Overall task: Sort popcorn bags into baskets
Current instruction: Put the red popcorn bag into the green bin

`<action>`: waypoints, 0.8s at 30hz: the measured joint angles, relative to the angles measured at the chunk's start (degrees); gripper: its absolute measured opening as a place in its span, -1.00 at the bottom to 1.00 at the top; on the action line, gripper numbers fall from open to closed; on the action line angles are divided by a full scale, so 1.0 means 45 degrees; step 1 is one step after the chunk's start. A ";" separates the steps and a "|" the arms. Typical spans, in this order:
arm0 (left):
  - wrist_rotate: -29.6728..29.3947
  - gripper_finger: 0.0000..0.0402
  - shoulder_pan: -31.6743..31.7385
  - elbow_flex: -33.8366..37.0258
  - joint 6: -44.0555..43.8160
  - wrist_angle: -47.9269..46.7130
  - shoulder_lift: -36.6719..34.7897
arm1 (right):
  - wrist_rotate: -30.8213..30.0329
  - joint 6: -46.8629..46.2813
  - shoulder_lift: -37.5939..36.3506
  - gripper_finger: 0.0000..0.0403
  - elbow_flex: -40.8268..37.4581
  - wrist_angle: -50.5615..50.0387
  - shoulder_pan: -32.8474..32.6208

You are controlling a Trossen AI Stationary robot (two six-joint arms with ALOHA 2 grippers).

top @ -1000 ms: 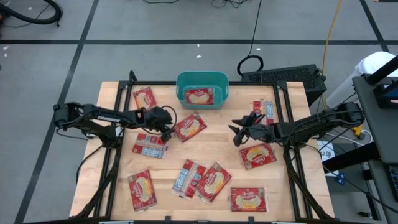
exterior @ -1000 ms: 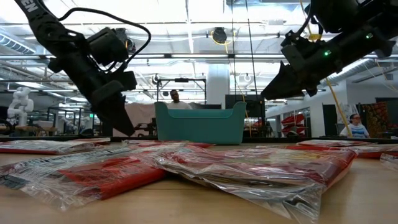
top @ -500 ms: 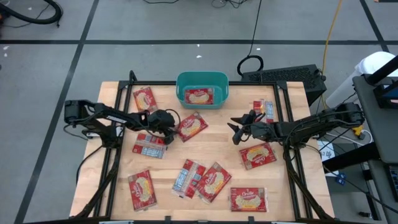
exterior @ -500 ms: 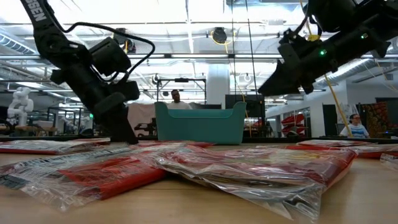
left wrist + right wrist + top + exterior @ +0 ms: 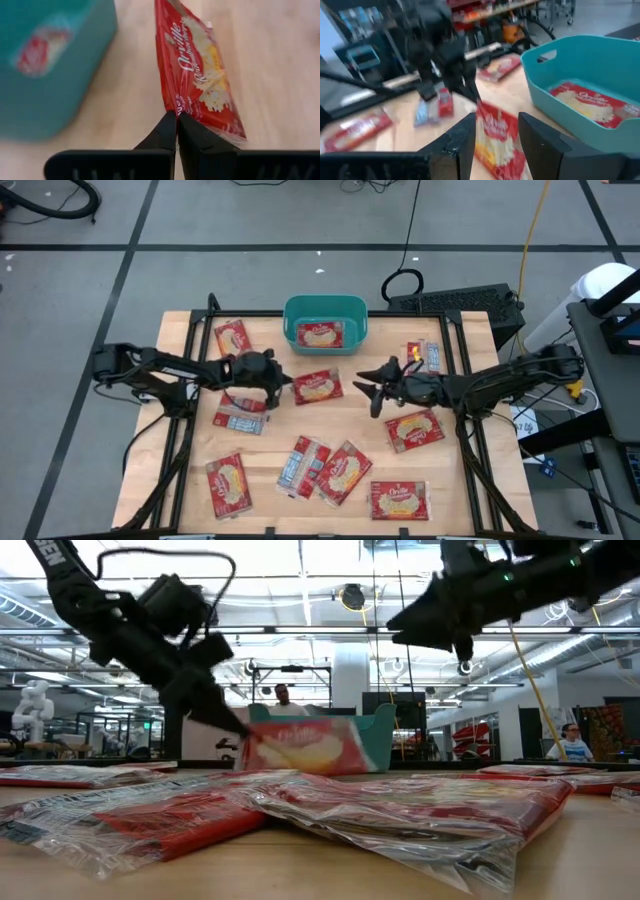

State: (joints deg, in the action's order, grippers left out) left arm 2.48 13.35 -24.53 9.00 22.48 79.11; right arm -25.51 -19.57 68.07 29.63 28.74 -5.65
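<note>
The desk [image 5: 270,435] is a pale wooden top with a black frame along its sides, standing on a grey floor crossed by dark tape lines. A teal basket [image 5: 325,323] sits at the middle of the desk's far edge with 1 popcorn bag [image 5: 320,335] lying flat inside it.

The left end effector [image 5: 283,383] hangs over the desk just in front of the basket, its fingers pressed together on the corner of a red bag [image 5: 318,387], which is lifted off the wood and shows its cream label in the low view. The left wrist view shows the 2 dark fingers [image 5: 167,131] pinching the bag's edge, with the basket beside it.

The right end effector [image 5: 366,389] is held above the desk just right of that bag, fingers spread and holding nothing.

Other bags lie scattered on the wood: 1 at the far left [image 5: 233,338], a striped 1 under the left arm [image 5: 240,418], 1 near the front left [image 5: 228,484], 2 overlapping at the front middle [image 5: 325,470], 1 at the front right [image 5: 399,500], 1 under the right arm [image 5: 414,430] and 1 at the far right [image 5: 425,356].

Behind the desk the low view shows an open workshop with ceiling lights, racks, and a seated person at the far right [image 5: 570,743].
</note>
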 joint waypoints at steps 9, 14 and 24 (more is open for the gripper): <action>-0.1024 -0.97 -0.0500 -0.0312 0.1310 0.0418 -0.1604 | -0.0294 0.0582 0.1660 -0.11 0.2621 -0.3684 0.0422; -0.1243 -0.98 -0.0570 -0.0312 0.1919 0.0407 -0.2308 | -0.0298 0.0887 0.1667 0.16 0.2817 -0.3704 0.1070; -0.1325 -0.96 -0.0675 -0.0312 0.2217 0.0890 -0.2394 | 0.4447 -0.0060 0.2528 0.16 0.2807 -0.1859 0.2584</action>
State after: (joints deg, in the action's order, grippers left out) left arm -3.48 10.31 -25.93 18.98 26.49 68.34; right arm -5.50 -19.83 79.45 42.26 20.37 5.97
